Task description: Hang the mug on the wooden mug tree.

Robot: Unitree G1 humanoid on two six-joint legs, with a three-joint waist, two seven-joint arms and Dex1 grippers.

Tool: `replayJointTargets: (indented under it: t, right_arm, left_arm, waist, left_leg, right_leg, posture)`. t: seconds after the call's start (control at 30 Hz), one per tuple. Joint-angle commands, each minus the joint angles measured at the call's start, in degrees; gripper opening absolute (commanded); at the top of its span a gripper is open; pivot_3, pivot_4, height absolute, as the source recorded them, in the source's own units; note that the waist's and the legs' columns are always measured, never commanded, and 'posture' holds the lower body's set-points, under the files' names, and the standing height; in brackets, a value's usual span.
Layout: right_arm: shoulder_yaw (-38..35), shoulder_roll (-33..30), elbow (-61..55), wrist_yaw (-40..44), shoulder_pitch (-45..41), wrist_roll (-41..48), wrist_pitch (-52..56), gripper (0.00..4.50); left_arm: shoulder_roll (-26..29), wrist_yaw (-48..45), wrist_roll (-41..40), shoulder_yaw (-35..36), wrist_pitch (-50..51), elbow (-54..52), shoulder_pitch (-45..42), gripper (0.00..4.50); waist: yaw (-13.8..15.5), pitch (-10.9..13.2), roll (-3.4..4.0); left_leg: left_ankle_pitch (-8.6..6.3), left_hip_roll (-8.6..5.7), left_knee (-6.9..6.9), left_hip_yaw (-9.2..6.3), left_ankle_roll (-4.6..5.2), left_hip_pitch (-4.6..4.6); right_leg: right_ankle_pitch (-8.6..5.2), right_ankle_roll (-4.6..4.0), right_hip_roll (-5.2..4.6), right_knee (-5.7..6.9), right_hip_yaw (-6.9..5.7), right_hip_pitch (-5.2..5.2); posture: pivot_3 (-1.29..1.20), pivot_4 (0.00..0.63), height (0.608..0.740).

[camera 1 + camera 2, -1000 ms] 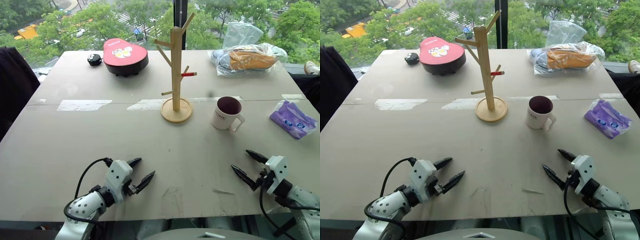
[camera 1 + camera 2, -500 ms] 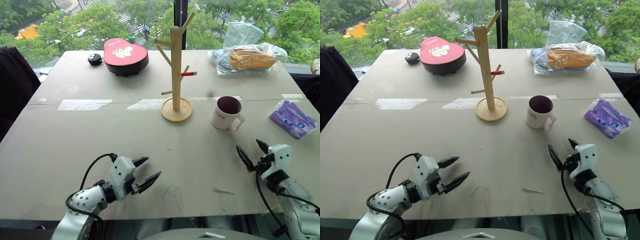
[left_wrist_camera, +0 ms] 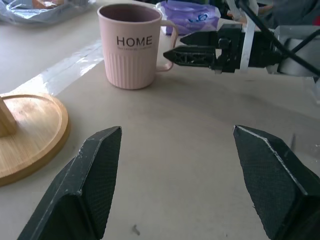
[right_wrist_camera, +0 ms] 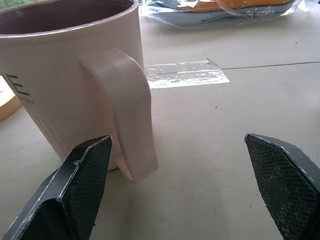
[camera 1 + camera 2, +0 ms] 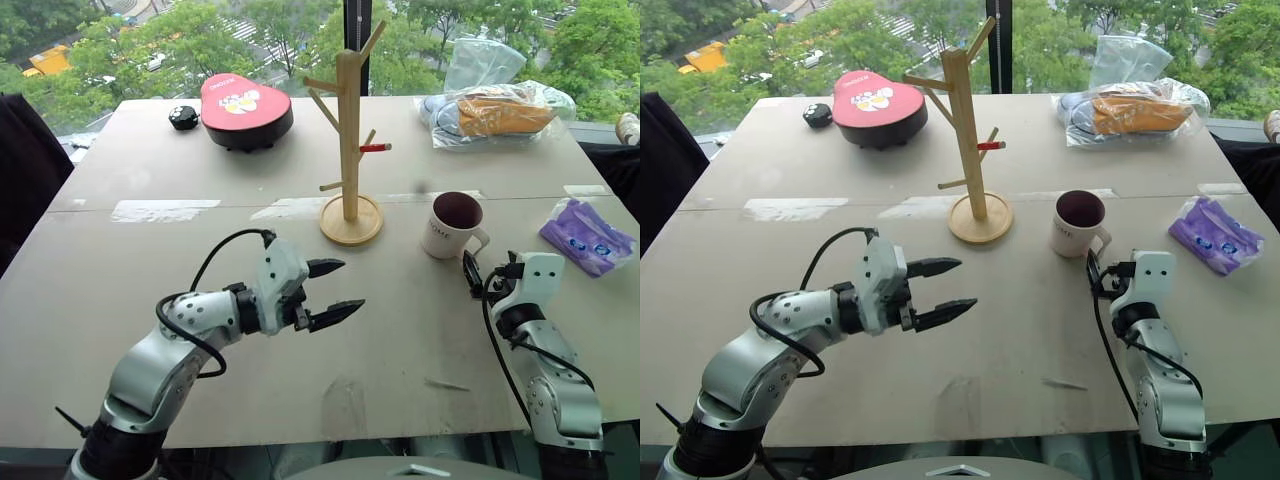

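White ceramic mug (image 5: pixel 452 224), maroon inside, lettered "HOME": upright on the grey table (image 5: pixel 130 260), just to the right of the wooden mug tree (image 5: pixel 349 140), handle turned toward the table's near-right side. None of the tree's pegs carries anything; one peg is red-tipped.

Right gripper (image 4: pixel 180 185): fingers spread wide, gripping nothing, levelled at the mug from the near side; one finger (image 4: pixel 75 192) sits close by the handle (image 4: pixel 127 110), not touching as far as can be seen.

Left gripper (image 5: pixel 333 291): jaws parted, empty, held above the table near its middle, pointing toward the mug, well apart from it.

Other items: red-lidded black container (image 5: pixel 245 108), small black object (image 5: pixel 181 117), plastic-wrapped packages (image 5: pixel 497 115), purple packet (image 5: pixel 584 235), tape strips (image 5: pixel 165 210).
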Motion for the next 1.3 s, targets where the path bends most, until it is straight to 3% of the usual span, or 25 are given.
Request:
replayJointTargets:
  t: [0.03, 0.43, 0.53, 0.77, 0.93, 1.0, 1.13, 1.3]
  right_arm:
    - [-0.68, 0.21, 1.26, -2.12, -2.20, -2.02, -0.44, 4.30]
    - [-0.65, 2.89, 8.80, -4.09, -8.03, -4.10, -2.79, 4.30]
    - [-0.14, 1.79, 10.35, -2.44, -9.02, -4.97, -5.02, 3.48]
    - [-0.37, 0.20, 11.82, 2.38, -10.12, -2.84, -6.30, 0.15]
    - [-1.29, -0.95, 12.55, 3.69, -11.29, -2.51, -6.49, 0.07]
    - [-1.03, -3.15, 12.43, 8.06, -12.13, -0.71, -5.74, 0.07]
    - [0.81, -11.40, 12.17, 20.50, -16.12, 1.37, -6.85, 0.07]
    - [4.77, -26.26, 15.72, 42.83, -30.25, 5.35, -3.94, 0.07]
  left_arm:
    - [1.03, 0.85, -1.45, 0.25, 2.34, -2.98, -2.93, 3.67]
    - [-1.21, 4.05, -2.01, -0.40, 3.80, -3.77, -3.69, 3.67]
    - [-1.24, 4.14, -2.05, -0.35, 3.87, -4.18, -3.47, 3.69]
    - [-2.14, 5.41, -0.40, -0.59, 2.41, -3.92, -1.90, 3.69]
    - [-4.00, 6.98, -0.01, -0.88, 1.40, -4.17, 1.05, 3.69]
    - [-5.48, 7.46, 0.13, -0.20, -0.46, -3.75, 2.13, 3.69]
    - [-11.33, 8.90, -1.60, 2.73, -6.14, -2.89, 4.24, 3.69]
    - [-17.09, 9.02, 3.95, 3.08, -19.72, -2.15, 10.48, 3.69]
  waist:
    - [-0.32, 0.00, -0.02]
    - [-1.04, 0.00, -0.02]
    - [-1.00, 0.00, -0.02]
    - [-1.06, 0.00, -0.02]
    - [-1.04, 0.00, -0.02]
    - [-1.04, 0.00, -0.02]
    - [-1.01, 0.04, -0.02]
    - [-1.32, 0.10, -0.01]
  left_leg:
    - [0.00, 0.00, 0.01, 0.00, 0.00, 0.00]
    - [0.00, 0.01, -0.01, 0.11, 0.00, 0.00]
    - [0.00, 0.01, -0.01, 0.12, 0.00, 0.00]
    - [0.00, 0.02, -0.03, 0.14, 0.00, 0.00]
    - [0.00, 0.02, -0.02, 0.18, 0.00, 0.00]
    - [0.00, 0.02, -0.02, 0.19, 0.00, 0.00]
    - [0.00, 0.00, 0.00, 0.29, 0.01, -0.02]
    - [0.00, 0.09, 0.01, 0.35, 0.01, -0.01]
  right_leg:
    - [0.00, 0.00, 0.01, 0.00, 0.00, 0.00]
    - [0.00, 0.00, 0.04, 0.02, 0.13, -0.07]
    - [0.01, 0.00, 0.05, 0.02, 0.14, -0.06]
    - [0.00, 0.00, 0.05, 0.01, 0.15, -0.08]
    - [0.01, 0.01, 0.02, 0.02, 0.19, -0.08]
    - [0.01, 0.01, 0.02, 0.02, 0.20, -0.08]
    - [0.01, 0.02, 0.00, 0.01, 0.27, -0.06]
    - [0.03, 0.02, -0.02, -0.02, 0.32, -0.07]
  posture:
    - [0.00, 0.150, 0.740]
    - [0.00, 0.150, 0.740]
    - [0.00, 0.150, 0.740]
    - [0.00, 0.150, 0.740]
    - [0.00, 0.150, 0.740]
    - [0.00, 0.150, 0.740]
    - [0.00, 0.150, 0.740]
    - [0.00, 0.150, 0.740]
